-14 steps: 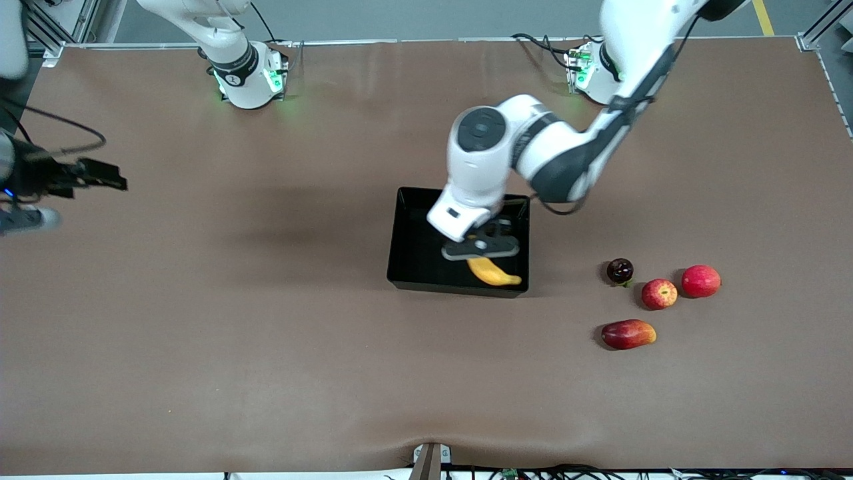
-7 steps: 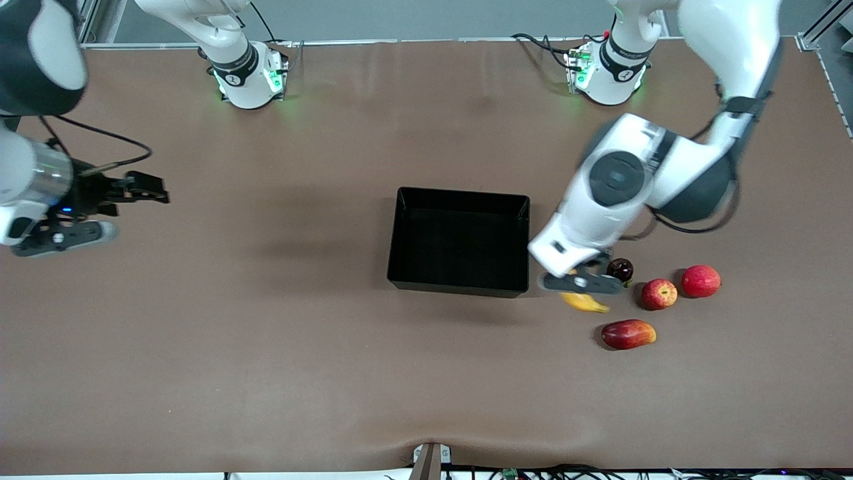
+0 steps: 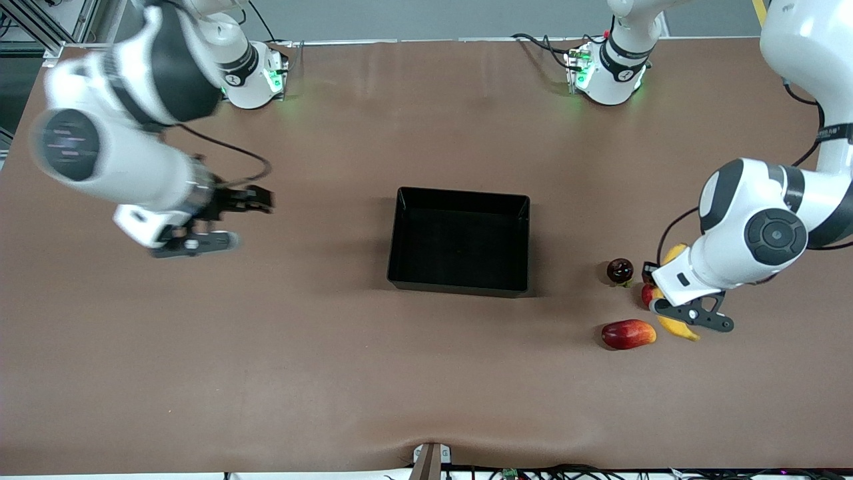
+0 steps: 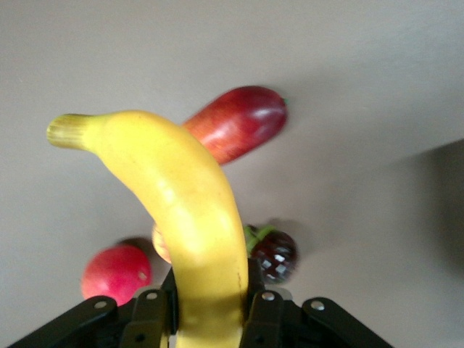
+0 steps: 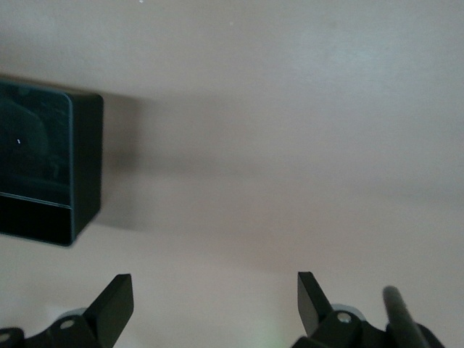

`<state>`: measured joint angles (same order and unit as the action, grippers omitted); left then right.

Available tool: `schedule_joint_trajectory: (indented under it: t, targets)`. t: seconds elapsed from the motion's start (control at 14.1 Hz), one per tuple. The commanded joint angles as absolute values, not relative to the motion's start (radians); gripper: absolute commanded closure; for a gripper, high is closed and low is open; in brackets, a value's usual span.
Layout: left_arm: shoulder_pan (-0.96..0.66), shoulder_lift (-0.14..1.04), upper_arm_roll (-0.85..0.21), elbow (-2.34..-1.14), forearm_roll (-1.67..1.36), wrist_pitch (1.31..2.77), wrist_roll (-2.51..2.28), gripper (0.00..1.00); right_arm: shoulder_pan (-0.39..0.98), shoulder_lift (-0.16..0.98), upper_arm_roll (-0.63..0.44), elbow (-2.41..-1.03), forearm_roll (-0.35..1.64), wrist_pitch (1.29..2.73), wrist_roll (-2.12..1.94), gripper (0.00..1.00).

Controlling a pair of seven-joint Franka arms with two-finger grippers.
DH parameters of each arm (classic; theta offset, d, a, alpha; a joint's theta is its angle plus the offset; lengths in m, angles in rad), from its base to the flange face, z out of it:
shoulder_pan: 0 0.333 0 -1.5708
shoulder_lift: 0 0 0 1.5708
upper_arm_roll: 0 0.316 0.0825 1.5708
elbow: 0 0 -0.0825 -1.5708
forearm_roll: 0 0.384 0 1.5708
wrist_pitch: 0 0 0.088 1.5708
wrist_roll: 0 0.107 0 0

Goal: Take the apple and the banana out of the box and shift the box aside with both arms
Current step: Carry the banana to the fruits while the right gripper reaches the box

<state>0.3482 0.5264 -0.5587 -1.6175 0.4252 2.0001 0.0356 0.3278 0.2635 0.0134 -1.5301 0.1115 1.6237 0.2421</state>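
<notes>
No brand, label or readable writing shows on the fruit, the box or the arms.

The banana is long, curved and plain yellow, with a greenish stub at its free end. The left gripper is clenched around its other end, fingers pressed to both sides. It hangs in the air over the cluster of fruit at the left arm's end of the table; in the front view only its 2 tips show past the wrist.

Under that gripper, a sliver of the red apple shows, mostly covered by the wrist. The left wrist view shows 1 round red fruit on the table below the banana, but whether it is that apple cannot be told. The dark cherry-like fruit lies beside the apple, toward the box, and the oblong red mango lies nearer the front camera than both.

The box is a black rectangular bin with low walls and an open top, with nothing in it. It sits mid-table between the 2 arms, well apart from the fruit.

The right gripper moves toward the box above bare table at the right arm's end, its fingers spread wide and grasping nothing. The box's corner shows in the right wrist view.
</notes>
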Motion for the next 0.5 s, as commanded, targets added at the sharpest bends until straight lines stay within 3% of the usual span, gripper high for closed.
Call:
schedule_joint_trajectory:
  t: [0.0,0.43]
  targets:
    - [0.389,0.618,-0.566,-1.594,0.476,2.081,0.165,1.00,0.402,0.287,0.003,-1.583,0.120,1.730,0.339,0.00]
    - [0.442,0.771,-0.526,-1.482,0.474,2.161,0.627,1.00,0.551,0.405,0.002,-1.583,0.124,1.896,0.518,0.00]
